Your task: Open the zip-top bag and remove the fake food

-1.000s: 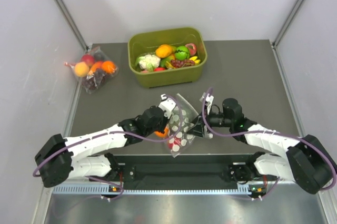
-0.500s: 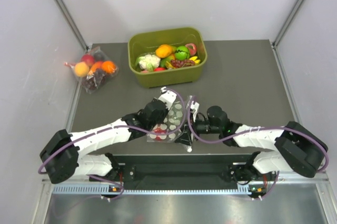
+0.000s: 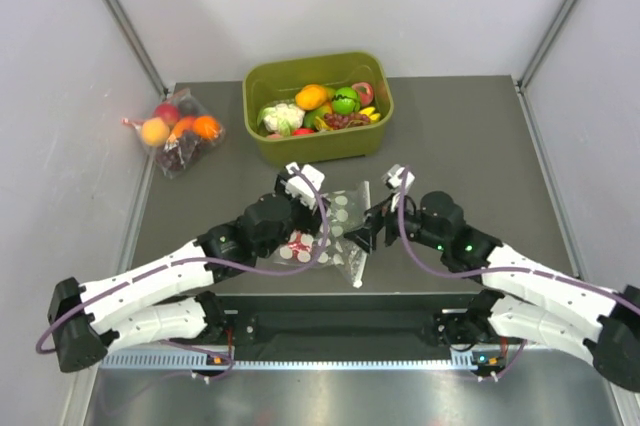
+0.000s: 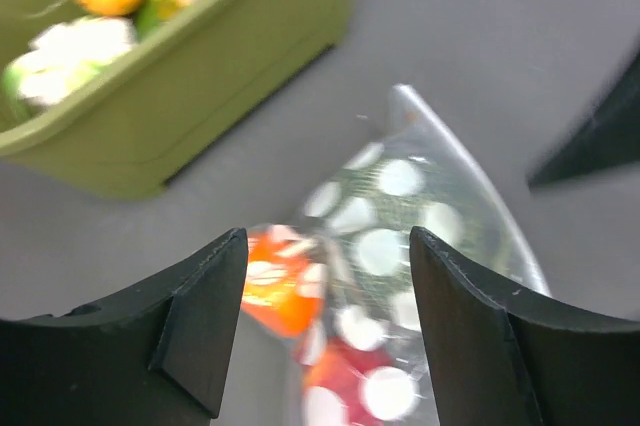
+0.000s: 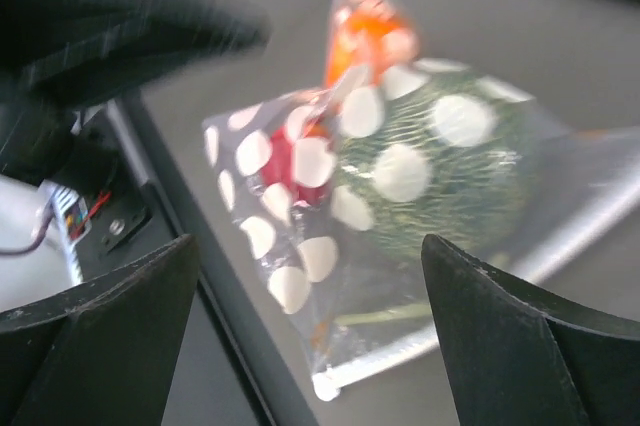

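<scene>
Dotted zip-top bag (image 5: 385,211) on table (image 5: 560,66), holding green item, red fruit (image 5: 281,172), orange fruit (image 5: 358,38)

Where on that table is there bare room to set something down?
The widest bare patch is right of the green tub, out to the table's right edge. A smaller one lies left, between the small fruit bag and the left arm. The near middle is crowded: the left gripper and right gripper, both open, flank the zip-top bag.

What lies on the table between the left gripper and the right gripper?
The dotted zip-top bag, holding the fake food, lies between the open left gripper and the open right gripper. The top view shows this.
</scene>
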Available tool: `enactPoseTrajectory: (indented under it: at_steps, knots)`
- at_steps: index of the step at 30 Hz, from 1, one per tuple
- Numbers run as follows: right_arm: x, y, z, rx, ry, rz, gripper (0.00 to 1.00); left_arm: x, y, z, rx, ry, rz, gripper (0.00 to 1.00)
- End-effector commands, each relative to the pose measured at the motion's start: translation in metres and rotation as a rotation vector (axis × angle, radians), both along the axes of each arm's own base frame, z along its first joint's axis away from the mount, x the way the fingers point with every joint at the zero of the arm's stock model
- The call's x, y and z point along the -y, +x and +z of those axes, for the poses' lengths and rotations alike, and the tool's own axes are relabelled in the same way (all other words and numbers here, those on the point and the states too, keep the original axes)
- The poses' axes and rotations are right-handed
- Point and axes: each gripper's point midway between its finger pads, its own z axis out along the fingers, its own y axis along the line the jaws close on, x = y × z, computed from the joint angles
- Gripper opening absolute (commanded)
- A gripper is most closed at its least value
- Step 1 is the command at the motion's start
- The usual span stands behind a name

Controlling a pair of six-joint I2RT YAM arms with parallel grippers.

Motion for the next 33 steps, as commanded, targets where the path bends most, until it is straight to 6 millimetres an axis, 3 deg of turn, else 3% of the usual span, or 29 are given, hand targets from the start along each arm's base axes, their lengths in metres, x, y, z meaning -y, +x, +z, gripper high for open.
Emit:
enactPoseTrajectory:
  at_steps: [1, 6, 11, 12, 20, 24, 27, 28, 31, 33]
  knots:
    - [0.035, 0.019, 0.005, 0.019, -0.078, -0.152, 0.92, 0.017, -0.022, -0.012, -0.044, 0.048, -0.059, 0.71]
    - [0.074, 0.034, 0.002, 0.0, -0.063, -0.292, 0.93, 0.042, -0.061, -0.052, -0.16, 0.07, -0.12, 0.71]
    - [0.091, 0.038, 0.001, -0.017, -0.055, -0.339, 0.95, 0.054, -0.08, -0.086, -0.289, 0.1, -0.049, 0.72]
    - [0.092, 0.038, 0.002, -0.016, -0.056, -0.341, 0.95, 0.058, -0.082, -0.085, -0.303, 0.09, -0.037, 0.72]
    - [0.09, 0.032, 0.002, -0.019, -0.024, -0.317, 0.96, 0.051, -0.078, -0.132, -0.373, 0.119, 0.13, 0.76]
    - [0.09, 0.028, -0.001, -0.033, -0.032, -0.304, 0.96, 0.05, -0.069, -0.143, -0.346, 0.165, 0.18, 0.76]
    - [0.09, 0.025, -0.004, -0.037, -0.032, -0.295, 0.97, 0.045, -0.067, -0.157, -0.348, 0.222, 0.202, 0.58]
    - [0.09, 0.024, -0.005, -0.041, -0.032, -0.292, 0.97, 0.042, -0.065, -0.158, -0.338, 0.235, 0.216, 0.4]
    - [0.084, 0.018, -0.015, -0.069, -0.037, -0.247, 0.97, 0.036, -0.063, -0.161, -0.328, 0.268, 0.236, 0.17]
    - [0.08, 0.015, -0.018, -0.079, -0.03, -0.217, 0.97, 0.036, -0.062, -0.156, -0.318, 0.259, 0.234, 0.11]
